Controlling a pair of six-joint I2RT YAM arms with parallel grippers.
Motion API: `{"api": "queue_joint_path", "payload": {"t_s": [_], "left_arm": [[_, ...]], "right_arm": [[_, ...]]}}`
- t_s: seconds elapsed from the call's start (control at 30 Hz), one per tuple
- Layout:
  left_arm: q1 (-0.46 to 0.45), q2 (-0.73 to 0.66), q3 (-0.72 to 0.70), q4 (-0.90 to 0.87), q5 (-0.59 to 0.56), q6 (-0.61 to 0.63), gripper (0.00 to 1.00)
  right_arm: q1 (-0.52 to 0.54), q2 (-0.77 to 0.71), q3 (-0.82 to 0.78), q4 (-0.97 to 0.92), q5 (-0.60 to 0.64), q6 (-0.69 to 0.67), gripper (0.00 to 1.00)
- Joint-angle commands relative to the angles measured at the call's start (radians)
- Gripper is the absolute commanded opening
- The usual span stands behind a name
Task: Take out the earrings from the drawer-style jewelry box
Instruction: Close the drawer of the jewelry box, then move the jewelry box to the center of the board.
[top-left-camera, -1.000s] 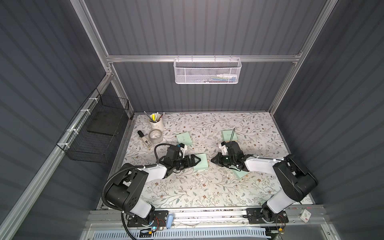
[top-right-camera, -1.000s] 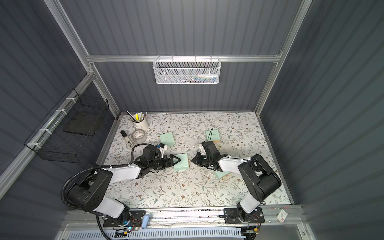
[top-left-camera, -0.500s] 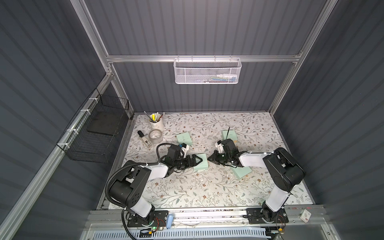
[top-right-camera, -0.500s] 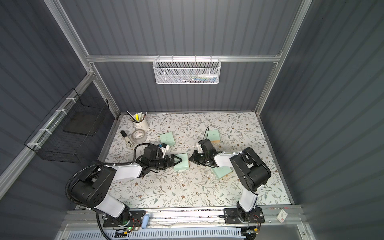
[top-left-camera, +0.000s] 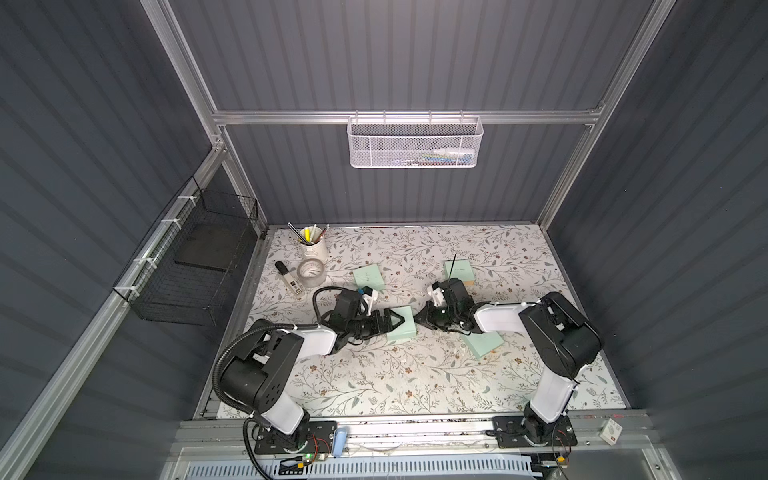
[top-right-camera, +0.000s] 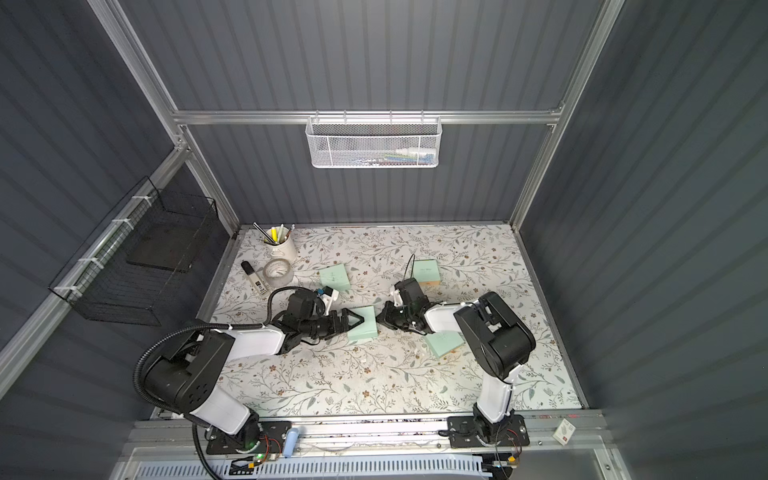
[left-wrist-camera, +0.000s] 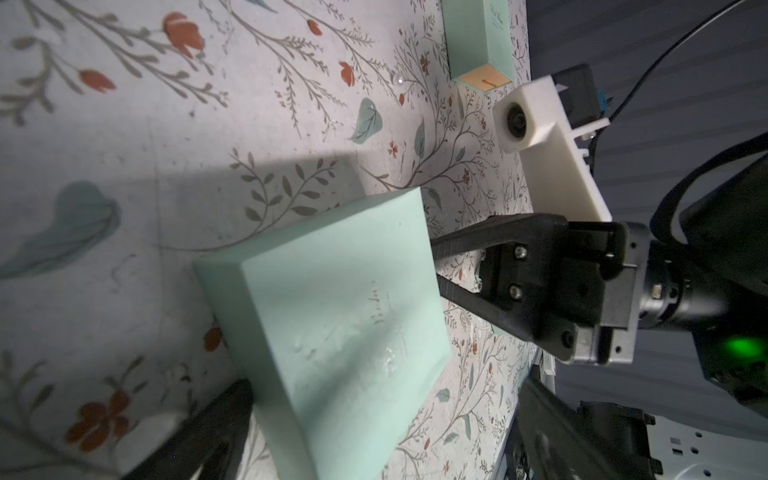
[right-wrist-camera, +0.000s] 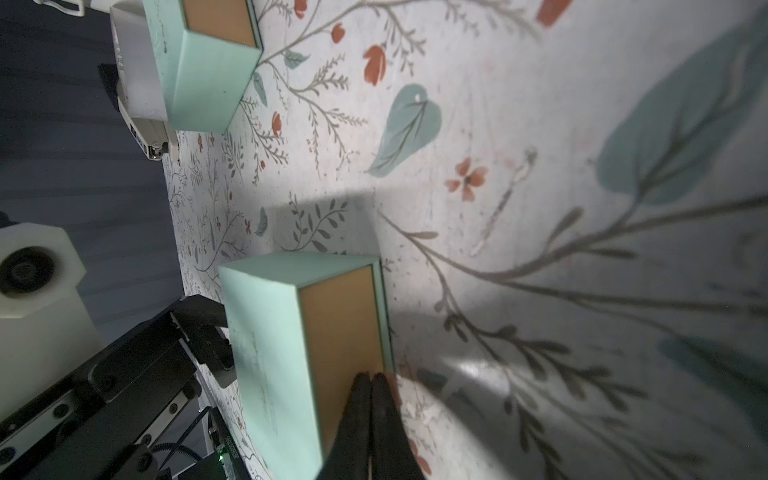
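Surface: pale floral-patterned surface (top-left-camera: 374, 382) inside a dark grey panelled booth.
Jewelry box: mint-green square cardboard jewelry box (top-left-camera: 403, 332) with a tan drawer front, lying flat near the middle of the surface. In the right wrist view (right-wrist-camera: 266, 357) the drawer sits flush in its sleeve.
Left end effector: black left end effector (top-left-camera: 392, 324) released, its fingers spread wide to either side of the jewelry box at the end away from the drawer front. The left wrist view (left-wrist-camera: 386, 386) shows the box between them. I cannot tell whether they touch its sides.
Right end effector: black right end effector (top-left-camera: 419, 318) clenched. In the right wrist view (right-wrist-camera: 370, 380) its tips are pressed together against one end of the tan drawer front, close to the surface. I cannot tell whether anything is pinched between them.
Earrings: too small to pick out; the inside of the drawer is hidden.
Other boxes: three more mint-green boxes. One lies toward the back edge, left of centre (top-left-camera: 368, 277); one toward the back edge, right of centre (top-left-camera: 459, 271); one just beside the right arm (top-left-camera: 484, 347).
Back-left corner: white cup of pens (top-left-camera: 312, 249), clear tape roll (top-left-camera: 312, 272), black-capped white tube (top-left-camera: 287, 277).
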Motion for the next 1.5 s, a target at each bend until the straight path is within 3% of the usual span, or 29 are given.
{"api": "queue_joint_path", "payload": {"t_s": [0.0,0.2,0.37,0.57,0.83,1.07,1.47], "left_arm": [[-0.002,0.021,0.036,-0.017,-0.007,-0.006,1.0],[0.0,-0.036,0.032,-0.098,-0.124,-0.007,1.0],[0.0,-0.069,0.055,-0.145,-0.115,0.001,1.0],[-0.002,-0.077,0.042,-0.142,-0.075,-0.001,1.0],[-0.002,-0.042,0.034,-0.097,-0.029,-0.016,0.99],[-0.002,-0.021,0.028,-0.077,-0.009,-0.028,0.99],[-0.001,-0.021,0.011,-0.052,-0.02,-0.045,1.0]], "right_arm": [[0.01,-0.009,0.033,-0.066,0.04,-0.014,0.14],[-0.002,-0.111,0.006,-0.148,0.129,-0.061,0.18],[0.0,-0.205,-0.021,-0.195,0.151,-0.096,0.23],[0.042,-0.285,-0.041,-0.241,0.074,-0.136,0.43],[0.134,-0.218,-0.039,-0.25,0.087,-0.106,0.45],[0.133,-0.19,-0.015,-0.251,0.126,-0.102,0.41],[0.061,-0.196,0.026,-0.273,0.095,-0.151,0.45]]}}
